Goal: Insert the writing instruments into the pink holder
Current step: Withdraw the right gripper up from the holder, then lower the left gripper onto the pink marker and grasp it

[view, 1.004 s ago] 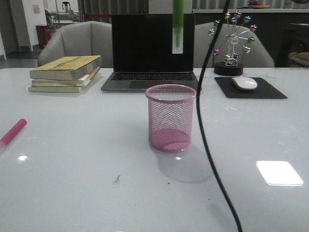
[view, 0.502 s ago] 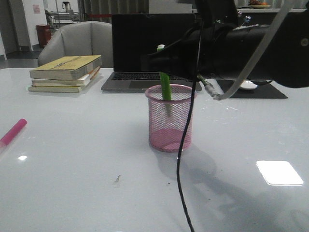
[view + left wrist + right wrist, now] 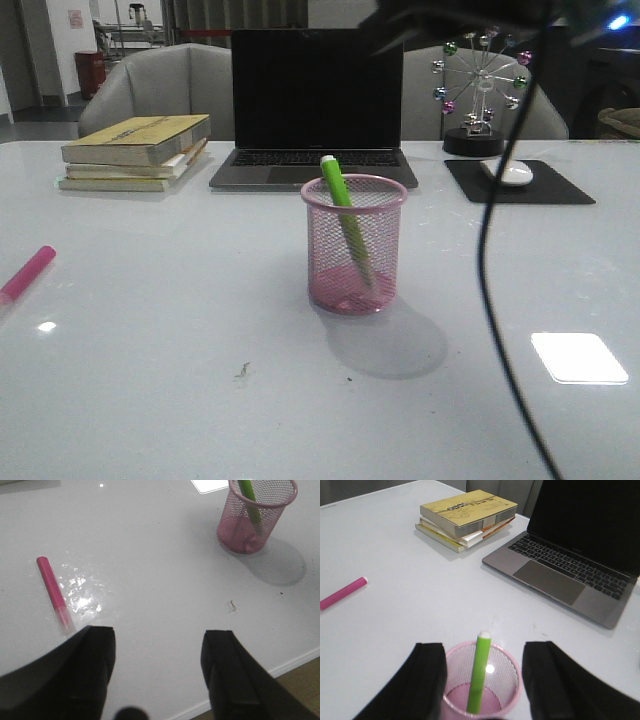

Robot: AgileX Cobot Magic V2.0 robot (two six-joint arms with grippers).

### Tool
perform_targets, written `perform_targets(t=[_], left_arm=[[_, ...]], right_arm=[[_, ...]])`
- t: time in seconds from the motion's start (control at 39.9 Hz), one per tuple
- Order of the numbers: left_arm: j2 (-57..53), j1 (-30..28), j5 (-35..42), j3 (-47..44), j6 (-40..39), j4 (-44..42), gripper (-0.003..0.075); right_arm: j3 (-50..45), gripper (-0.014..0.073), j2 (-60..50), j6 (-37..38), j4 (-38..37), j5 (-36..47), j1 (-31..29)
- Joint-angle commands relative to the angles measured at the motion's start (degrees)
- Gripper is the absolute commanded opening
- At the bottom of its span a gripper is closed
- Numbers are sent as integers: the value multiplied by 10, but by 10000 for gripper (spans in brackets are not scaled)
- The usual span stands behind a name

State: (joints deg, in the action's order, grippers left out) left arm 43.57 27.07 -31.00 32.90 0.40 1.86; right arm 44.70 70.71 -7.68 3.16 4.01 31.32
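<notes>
The pink mesh holder [image 3: 354,245] stands mid-table in front of the laptop. The green marker [image 3: 345,217] leans inside it, its top poking above the rim. The magenta marker [image 3: 27,272] lies flat near the table's left edge. My right gripper [image 3: 482,652] hangs open above the holder [image 3: 482,687], free of the green marker [image 3: 478,672]; in the front view only part of its arm shows along the top. My left gripper [image 3: 157,636] is open and empty over bare table, the magenta marker [image 3: 53,592] a short way ahead of one finger, the holder [image 3: 252,515] farther off.
A stack of books [image 3: 135,150] sits at the back left, a laptop [image 3: 315,105] behind the holder, a mouse on a black pad [image 3: 515,178] and a ferris-wheel ornament [image 3: 478,95] at the back right. A black cable [image 3: 490,290] hangs down across the right side.
The right gripper lowered the green marker into the holder, let it go and rose away. The marker now leans in the cup. The magenta marker has not moved.
</notes>
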Motion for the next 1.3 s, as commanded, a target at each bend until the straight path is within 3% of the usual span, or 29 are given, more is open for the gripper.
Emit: perform_targets(t=[0.0, 0.18, 0.3, 0.48, 0.63, 0.75, 0.9, 1.28], left_arm=[[-1, 5, 40, 18, -1, 1, 433], [-1, 5, 40, 18, -1, 1, 433], [-1, 5, 39, 18, -4, 1, 433], [10, -10, 28, 30, -26, 1, 447], [68, -62, -17, 73, -26, 1, 488], [146, -117, -31, 111, -26, 1, 541], [256, -161, -35, 164, -26, 5, 541], [533, -184, -42, 330, -26, -22, 540]], right_arm=[[18, 461, -86, -11, -2, -76, -9], [-2, 461, -191, 1, 7, -236, -25], [-40, 461, -248, 28, 14, -286, -29], [-79, 461, -306, 28, 14, -290, -29], [-80, 461, -314, 28, 14, -303, -29], [-80, 461, -314, 28, 14, -307, -29], [-80, 461, -314, 28, 14, -307, -29], [-80, 461, -314, 28, 14, -307, -29]])
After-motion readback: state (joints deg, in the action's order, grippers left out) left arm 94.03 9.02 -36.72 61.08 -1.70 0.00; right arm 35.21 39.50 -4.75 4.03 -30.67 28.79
